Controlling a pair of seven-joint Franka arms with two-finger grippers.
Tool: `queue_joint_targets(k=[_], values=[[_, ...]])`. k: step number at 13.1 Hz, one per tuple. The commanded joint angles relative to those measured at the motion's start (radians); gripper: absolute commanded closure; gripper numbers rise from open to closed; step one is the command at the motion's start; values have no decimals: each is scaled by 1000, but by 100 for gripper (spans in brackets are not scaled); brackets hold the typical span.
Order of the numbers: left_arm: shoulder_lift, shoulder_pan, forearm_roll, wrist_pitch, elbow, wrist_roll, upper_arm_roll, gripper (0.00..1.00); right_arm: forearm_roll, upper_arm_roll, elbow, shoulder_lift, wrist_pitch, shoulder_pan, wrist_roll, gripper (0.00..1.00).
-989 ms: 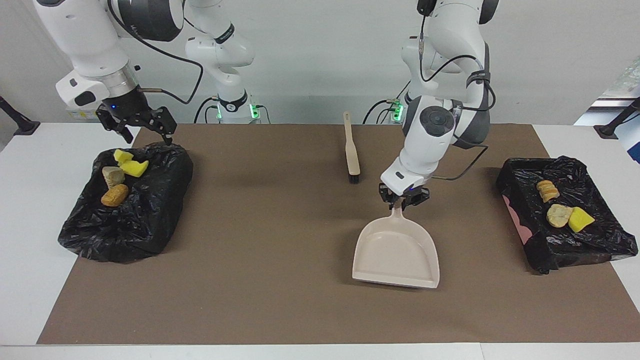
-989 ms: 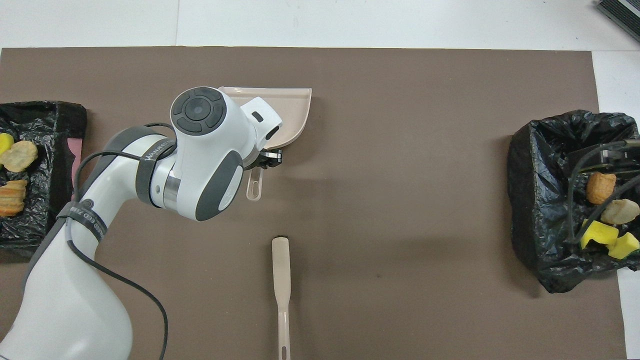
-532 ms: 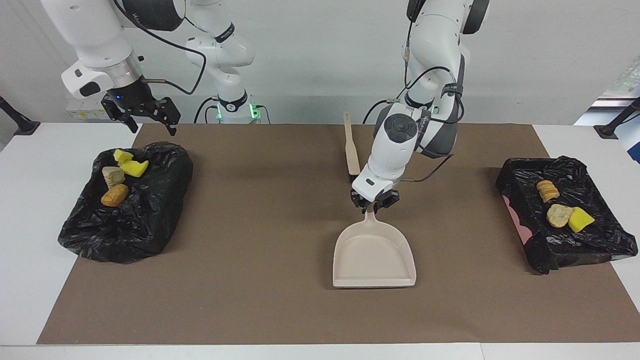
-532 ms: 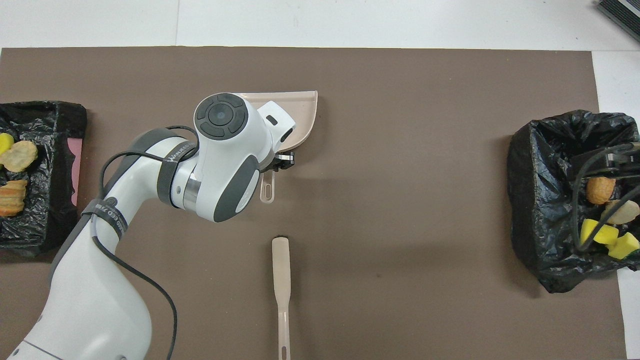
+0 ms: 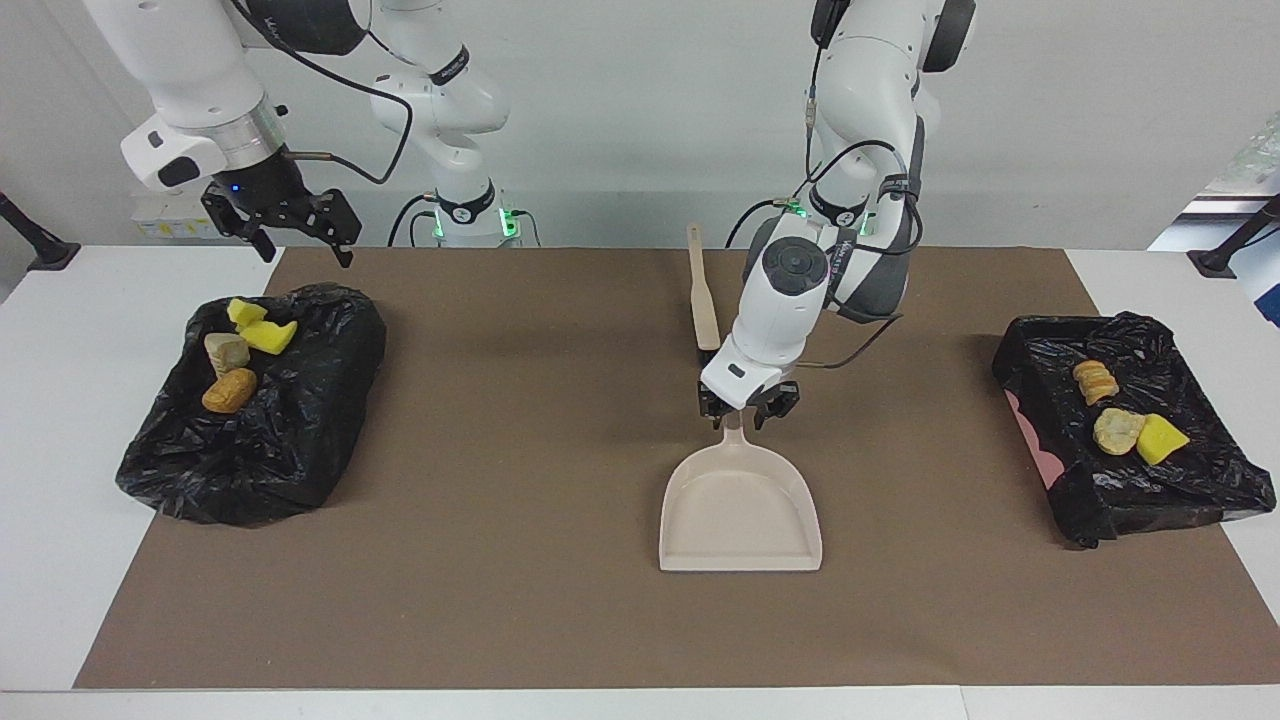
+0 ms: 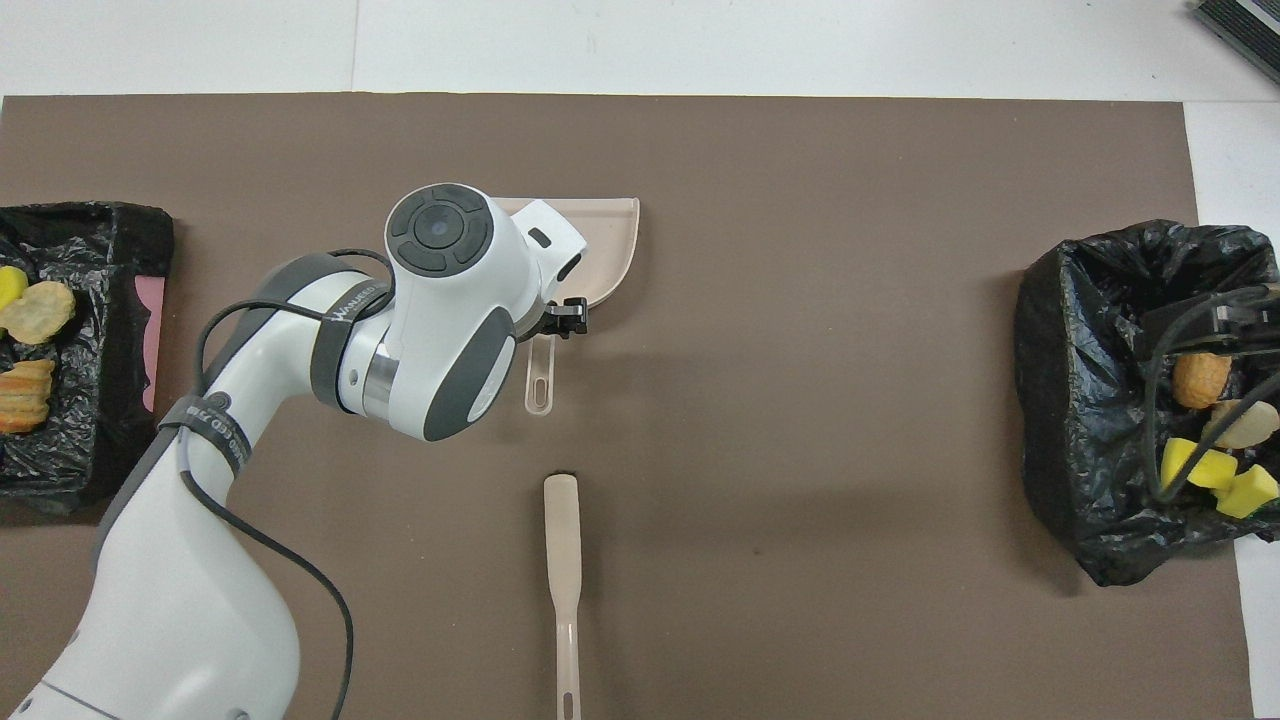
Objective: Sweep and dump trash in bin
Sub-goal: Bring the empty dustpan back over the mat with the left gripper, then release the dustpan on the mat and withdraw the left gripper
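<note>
Left gripper (image 5: pixel 747 416): jaws spread apart, one finger on each side of the dustpan (image 5: pixel 740 510) handle, low over it at frame centre; whether the fingers touch the handle cannot be told. The dustpan lies flat on the brown mat (image 5: pixel 520 480).

Right gripper (image 5: pixel 295 232): jaws apart, holding nothing, raised at the upper left of the facing view, above the edge of a black bag-lined bin (image 5: pixel 290 440).

Trash: four scraps (image 5: pixel 240 355) rest on that bin at frame left; three scraps (image 5: pixel 1125 415) rest in a second black-lined bin (image 5: pixel 1180 480) at frame right.

The facing view shows the left gripper's finger spacing. The overhead view hides most of the dustpan (image 6: pixel 605 245) under the left arm, but shows most of the brush (image 6: pixel 563 560) at lower centre.

Surface: brown mat on a white table (image 5: pixel 60 400). Background: plain white wall.
</note>
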Motion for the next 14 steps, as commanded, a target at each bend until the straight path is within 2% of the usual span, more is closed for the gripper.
queue_joint_targets(k=[1,4,9,11,14], values=[[-130,33,44,-79,-67,52,13,0,12,4,10,3,-17,-3,14,0],[-308,145,46,-171,-144,234,12,0,12,4,11,3,-17,-3,14,0],[-471,343,45,-306,-106,504,17,0,12,4,11,3,-17,-3,14,0],[-485,406,46,-402,-13,544,17,0,12,4,11,3,-17,-3,14,0],[-449,446,45,-569,150,601,18,0,12,4,11,3,-17,-3,14,0]])
